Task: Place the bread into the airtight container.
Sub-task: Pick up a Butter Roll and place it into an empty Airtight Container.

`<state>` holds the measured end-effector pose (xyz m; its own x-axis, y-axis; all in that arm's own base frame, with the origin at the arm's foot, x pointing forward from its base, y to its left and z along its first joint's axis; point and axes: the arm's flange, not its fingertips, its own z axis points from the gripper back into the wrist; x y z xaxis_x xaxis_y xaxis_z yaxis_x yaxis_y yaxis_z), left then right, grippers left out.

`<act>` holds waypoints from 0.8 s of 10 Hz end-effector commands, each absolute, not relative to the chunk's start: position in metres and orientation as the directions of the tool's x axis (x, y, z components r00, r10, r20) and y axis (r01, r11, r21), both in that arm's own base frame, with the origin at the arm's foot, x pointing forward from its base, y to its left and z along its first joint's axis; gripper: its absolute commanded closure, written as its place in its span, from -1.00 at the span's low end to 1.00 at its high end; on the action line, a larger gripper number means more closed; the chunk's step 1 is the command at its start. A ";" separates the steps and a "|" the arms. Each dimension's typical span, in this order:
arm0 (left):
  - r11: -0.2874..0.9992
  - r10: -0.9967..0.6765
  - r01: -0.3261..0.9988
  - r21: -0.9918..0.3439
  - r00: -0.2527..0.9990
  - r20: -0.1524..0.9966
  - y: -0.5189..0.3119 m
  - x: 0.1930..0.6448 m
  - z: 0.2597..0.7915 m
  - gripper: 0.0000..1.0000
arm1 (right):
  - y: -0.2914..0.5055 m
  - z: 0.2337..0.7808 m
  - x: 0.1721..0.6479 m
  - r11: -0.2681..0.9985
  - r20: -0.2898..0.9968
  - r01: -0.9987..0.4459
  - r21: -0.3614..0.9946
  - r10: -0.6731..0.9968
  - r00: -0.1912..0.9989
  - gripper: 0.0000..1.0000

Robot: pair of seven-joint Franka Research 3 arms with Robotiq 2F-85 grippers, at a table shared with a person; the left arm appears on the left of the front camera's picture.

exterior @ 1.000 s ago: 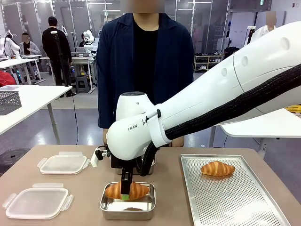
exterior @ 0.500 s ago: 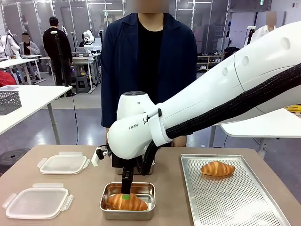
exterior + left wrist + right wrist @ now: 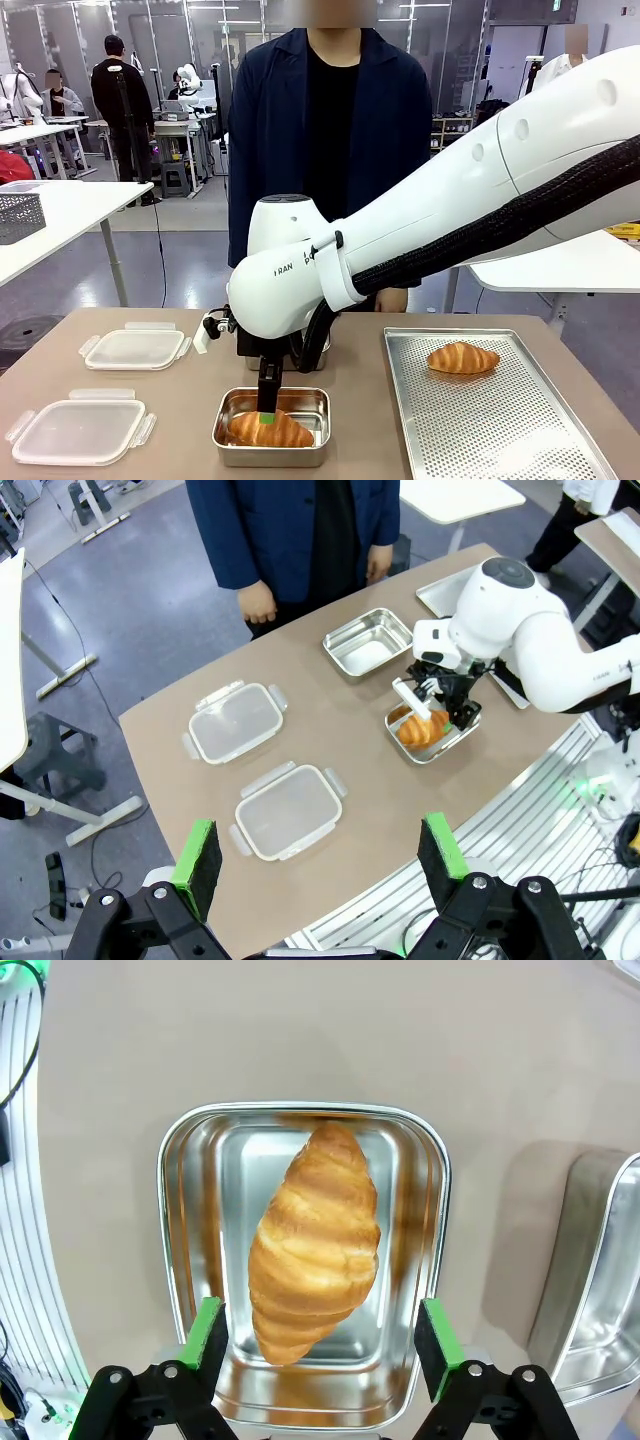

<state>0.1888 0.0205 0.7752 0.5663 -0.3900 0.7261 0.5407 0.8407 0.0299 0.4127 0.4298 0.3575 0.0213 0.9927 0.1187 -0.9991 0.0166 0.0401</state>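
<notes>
The baking tray [image 3: 500, 430] holds a second croissant [image 3: 462, 357], not yet moved. The steel container [image 3: 190, 1190] beneath me has the first croissant [image 3: 315, 1240] lying inside, loose. My right gripper [image 3: 318, 1332] hangs spread wide over it, gripping nothing; my left gripper [image 3: 320, 845], high up, gapes too.

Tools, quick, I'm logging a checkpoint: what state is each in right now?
Left tool: open, holding nothing.
Right tool: open, over the croissant lying in the steel container.
</notes>
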 end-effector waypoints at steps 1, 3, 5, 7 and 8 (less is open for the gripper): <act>0.840 -0.390 0.542 0.031 0.563 0.729 0.020 0.190 0.776 -1.00 | 0.430 0.358 0.412 0.016 0.115 -0.999 0.036 0.993 0.020 -0.87; 0.840 -0.390 0.542 0.031 0.563 0.729 0.020 0.190 0.776 -1.00 | 0.430 0.358 0.412 0.016 0.115 -0.999 0.036 0.993 0.020 -0.87; 0.840 -0.390 0.542 0.031 0.563 0.729 0.020 0.190 0.776 -1.00 | 0.430 0.358 0.412 0.016 0.115 -0.999 0.036 0.993 0.020 -0.87; 0.840 -0.390 0.542 0.031 0.563 0.729 0.020 0.190 0.776 -1.00 | 0.429 0.358 0.413 0.017 0.119 -0.999 0.040 0.993 0.022 -0.88; 0.840 -0.390 0.542 0.031 0.563 0.729 0.020 0.190 0.776 -1.00 | 0.405 0.391 0.409 0.034 0.150 -0.999 0.025 0.988 0.037 -0.88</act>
